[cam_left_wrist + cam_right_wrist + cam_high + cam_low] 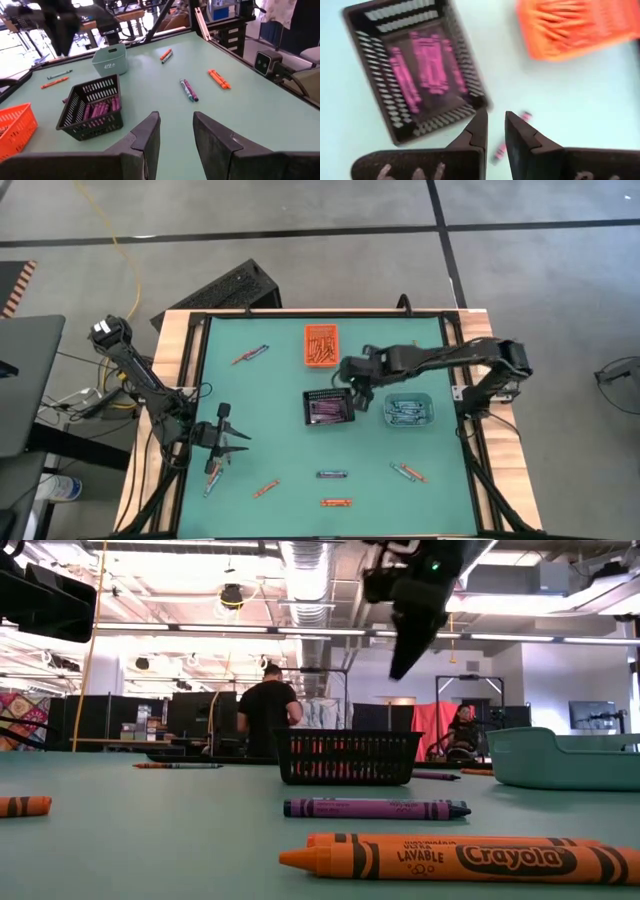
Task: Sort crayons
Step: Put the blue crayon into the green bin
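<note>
The left gripper point(236, 438) hovers low over the bench point(280, 380), fingers parted and empty, with loose crayons point(214, 477) just beside and below it. To its right, the right gripper point(352, 379), slightly parted and holding nothing, hangs above the black mesh bin point(329, 408) of purple crayons point(422, 65), with the orange bin point(321, 345) just beyond and the teal bin point(408, 410) beside.

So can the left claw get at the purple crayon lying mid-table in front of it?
Probably yes: the left claw is open, and only bare mat lies between it and the purple crayon.
</note>
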Action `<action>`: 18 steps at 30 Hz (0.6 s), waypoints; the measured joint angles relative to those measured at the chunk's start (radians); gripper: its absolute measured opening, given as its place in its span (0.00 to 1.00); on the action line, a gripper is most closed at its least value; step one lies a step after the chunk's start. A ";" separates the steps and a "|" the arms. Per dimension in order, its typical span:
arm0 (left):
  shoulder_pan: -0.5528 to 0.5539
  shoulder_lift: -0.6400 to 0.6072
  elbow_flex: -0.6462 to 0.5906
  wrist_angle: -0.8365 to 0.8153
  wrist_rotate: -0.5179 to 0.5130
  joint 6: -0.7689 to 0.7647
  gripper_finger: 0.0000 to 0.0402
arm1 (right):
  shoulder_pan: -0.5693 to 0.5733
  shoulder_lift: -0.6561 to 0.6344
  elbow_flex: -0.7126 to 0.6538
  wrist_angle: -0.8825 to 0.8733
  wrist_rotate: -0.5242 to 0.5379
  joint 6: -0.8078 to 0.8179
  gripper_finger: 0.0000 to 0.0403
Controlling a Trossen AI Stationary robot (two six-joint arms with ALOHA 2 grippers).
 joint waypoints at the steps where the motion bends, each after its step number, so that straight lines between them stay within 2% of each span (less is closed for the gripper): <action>1: 0.000 0.000 0.000 -0.001 0.000 -0.001 0.27 | -0.016 -0.021 0.000 -0.024 0.019 0.000 0.15; 4: 0.000 0.000 0.000 0.000 0.000 -0.004 0.27 | -0.084 -0.079 0.000 -0.098 0.059 0.007 0.15; 10: 0.000 0.000 0.000 0.000 0.000 -0.002 0.27 | -0.295 -0.150 0.000 -0.210 0.042 0.025 0.15; 15: 0.000 0.000 0.000 0.000 -0.001 0.017 0.27 | -0.496 -0.158 -0.005 -0.261 -0.010 0.054 0.15; 18: 0.000 0.000 0.000 -0.004 -0.001 0.017 0.27 | -0.610 -0.159 -0.060 -0.261 -0.046 0.069 0.15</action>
